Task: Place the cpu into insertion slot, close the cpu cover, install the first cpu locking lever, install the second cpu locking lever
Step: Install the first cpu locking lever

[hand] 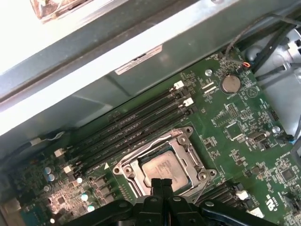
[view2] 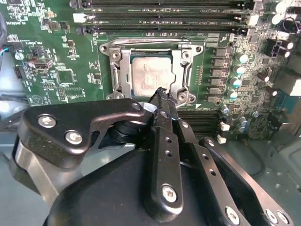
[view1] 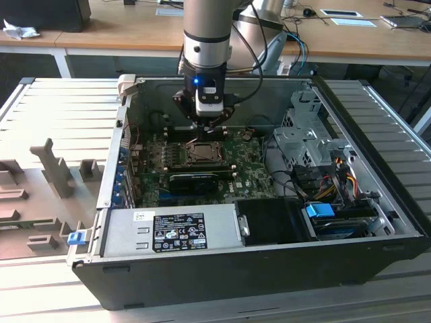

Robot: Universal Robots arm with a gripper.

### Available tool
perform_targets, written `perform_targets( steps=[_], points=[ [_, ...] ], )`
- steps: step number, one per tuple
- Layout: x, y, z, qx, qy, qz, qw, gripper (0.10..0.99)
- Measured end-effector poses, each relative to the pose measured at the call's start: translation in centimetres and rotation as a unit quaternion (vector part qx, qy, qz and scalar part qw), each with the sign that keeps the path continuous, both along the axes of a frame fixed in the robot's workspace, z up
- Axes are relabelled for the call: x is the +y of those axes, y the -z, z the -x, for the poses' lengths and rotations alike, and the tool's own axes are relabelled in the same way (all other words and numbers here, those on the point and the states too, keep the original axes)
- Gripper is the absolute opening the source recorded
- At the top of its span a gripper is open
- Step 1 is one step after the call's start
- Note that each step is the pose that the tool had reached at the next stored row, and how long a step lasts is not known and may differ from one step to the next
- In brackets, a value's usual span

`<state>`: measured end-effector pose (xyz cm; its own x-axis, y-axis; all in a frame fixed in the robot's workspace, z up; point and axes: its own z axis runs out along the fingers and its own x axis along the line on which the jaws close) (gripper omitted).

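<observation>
The hand (view2: pixel 162 96) has its two black fingers pressed together with nothing between them. Its tips hang just over one edge of the insertion slot (view2: pixel 114 55), close to the cpu (view2: pixel 149 75); whether they touch anything I cannot tell. The cpu lies flat inside the slot, its pale face showing through the window of the cpu cover (view2: pixel 126 75), which appears to be folded down around it. The slot sits on the motherboard (view2: pixel 61 61), just beside the memory slots (view2: pixel 164 14). The work therefore seems to stand at the locking levers, which I cannot pick out clearly. Done well, the closed tips should bear only on the lever, keep off the chip's face and the small board parts, and press in one slow, steady sweep.
</observation>
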<state>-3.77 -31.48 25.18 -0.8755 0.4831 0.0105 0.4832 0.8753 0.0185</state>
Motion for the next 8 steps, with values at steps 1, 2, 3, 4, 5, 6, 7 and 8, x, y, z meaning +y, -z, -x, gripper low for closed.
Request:
perform_targets(
  steps=[1,2,3,4,5,6,7,8],
  points=[
    [0.00,0.00,0.00,0.0000,-0.004,0.0000,1.0000,0.106],
    [0.00,0.00,0.00,0.0000,-0.007,0.0000,1.0000,0.106],
    [0.00,0.00,0.00,0.0000,-0.017,0.0000,0.9998,0.106],
    [0.00,0.00,0.00,0.0000,-0.022,0.0000,0.9997,0.106],
    [0.00,0.00,0.00,0.0000,-0.026,0.0000,0.9997,0.106],
    [0.00,0.00,0.00,0.0000,-0.032,0.0000,0.9995,0.106],
    [0.00,0.00,0.00,0.0000,-0.039,0.0000,0.9992,0.106],
    [0.00,0.00,0.00,0.0000,-0.043,0.0000,0.9991,0.106]
  ],
)
